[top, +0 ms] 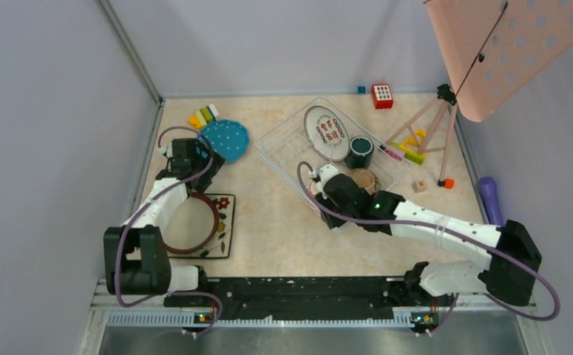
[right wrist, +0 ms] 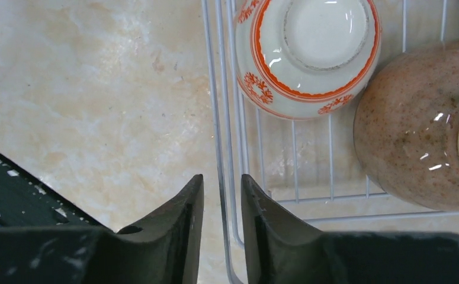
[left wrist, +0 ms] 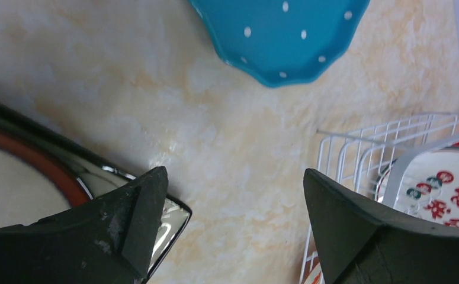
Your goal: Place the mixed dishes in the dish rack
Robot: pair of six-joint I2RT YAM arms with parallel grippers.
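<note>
Bench (top: pixel 268 214) surface is beige marbled laminate, enclosed on three sides by plain lavender-grey walls (top: pixel 283 44). A pink perforated board (top: pixel 512 52) on a tripod (top: pixel 435 126) stands at the far right, with small toy blocks (top: pixel 203 116) scattered along the far edge.

The dish rack (top: pixel 283 144) sits right of centre, set at an angle to the bench edges. It holds the grey-rimmed round plate with red characters (top: pixel 325 133), the dark green mug (top: pixel 358 151) and the brown bowl (top: pixel 364 180). In the right wrist view, the orange-white bowl (right wrist: pixel 307 53) lies upturned in the rack beside the brown bowl.

The blue white-dotted round plate (top: pixel 225 139) lies flat on the bench at far left. The square leaf-patterned plate (top: pixel 224 222) lies near the left arm and carries a round dish with a red-brown rim (top: pixel 187 222).

The left end effector (left wrist: pixel 234 177) is spread wide above bare bench, between the two left-hand plates. The right end effector (right wrist: pixel 222 183) is narrow, its fingers (right wrist: pixel 185 213) opening astride the rim wire of the rack's near left side.
</note>
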